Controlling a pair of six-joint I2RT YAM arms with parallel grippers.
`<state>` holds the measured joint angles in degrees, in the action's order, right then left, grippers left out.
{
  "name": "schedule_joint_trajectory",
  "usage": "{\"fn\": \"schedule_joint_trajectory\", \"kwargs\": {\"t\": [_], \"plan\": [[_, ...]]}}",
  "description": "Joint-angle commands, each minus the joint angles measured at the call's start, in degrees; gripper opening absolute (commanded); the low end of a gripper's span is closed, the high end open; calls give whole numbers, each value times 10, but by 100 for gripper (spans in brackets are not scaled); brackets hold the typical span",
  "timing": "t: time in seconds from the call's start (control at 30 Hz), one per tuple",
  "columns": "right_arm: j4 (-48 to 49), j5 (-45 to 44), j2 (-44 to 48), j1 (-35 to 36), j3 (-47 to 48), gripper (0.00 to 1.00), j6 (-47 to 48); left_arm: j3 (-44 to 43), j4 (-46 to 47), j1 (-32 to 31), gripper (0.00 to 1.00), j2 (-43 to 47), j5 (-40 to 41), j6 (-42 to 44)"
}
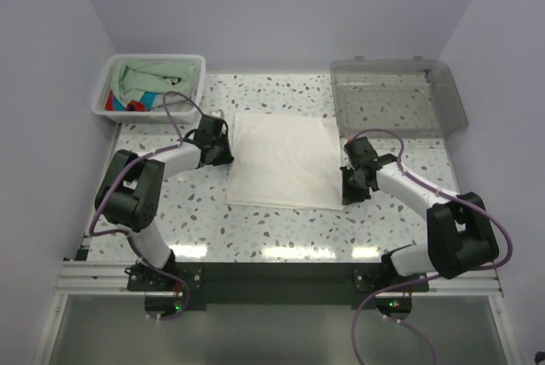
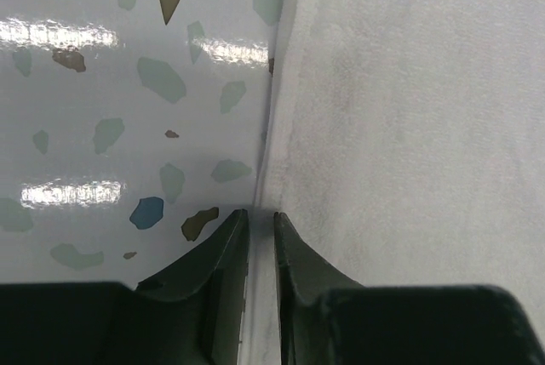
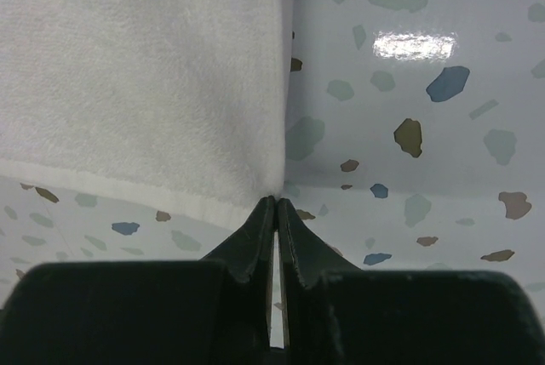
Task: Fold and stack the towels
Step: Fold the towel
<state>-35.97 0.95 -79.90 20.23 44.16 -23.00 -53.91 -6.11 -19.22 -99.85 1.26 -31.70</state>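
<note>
left gripper (image 2: 261, 225) parted, right gripper (image 3: 278, 208) pinched narrow on the bare hem of the white towel (image 1: 281, 161); risk: shallow bite slips on lifting, skewing the fold.

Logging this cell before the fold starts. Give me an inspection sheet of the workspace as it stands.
Surface: speckled table, glossy, light glare.
Job's things: white towel flat at centre; mint towel and patterned towel in the white basket.
Clutter: white basket back left; clear tray back right.
Grippers: left gripper is parted at the white towel's left edge; right gripper pinches its near right corner.
Cables: purple cables loop above both arms.
Surroundings: pale walls on three sides.
</note>
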Motion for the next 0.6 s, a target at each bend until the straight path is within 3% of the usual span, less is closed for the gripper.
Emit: {"fn": "schedule_joint_trajectory", "kwargs": {"t": [0.0, 0.07, 0.1, 0.3, 0.47, 0.57], "plan": [[4, 7, -3, -1, -8, 6, 2, -8, -44, 2, 25, 11, 16, 25], [3, 11, -3, -1, -3, 9, 6, -12, -56, 2, 28, 24, 11, 25], [3, 8, 0, -1, 0, 18, 10, -14, -60, 1, 33, 30, 9, 26], [-6, 5, 62, 0, 51, 42, 44, -56, -133, -1, 56, 100, -10, 23], [15, 16, 51, 13, 80, 43, 59, -53, -175, -25, 61, 158, -2, 16], [41, 20, 18, 25, 84, 36, 52, -39, -170, -69, 56, 146, -7, 12]]}}
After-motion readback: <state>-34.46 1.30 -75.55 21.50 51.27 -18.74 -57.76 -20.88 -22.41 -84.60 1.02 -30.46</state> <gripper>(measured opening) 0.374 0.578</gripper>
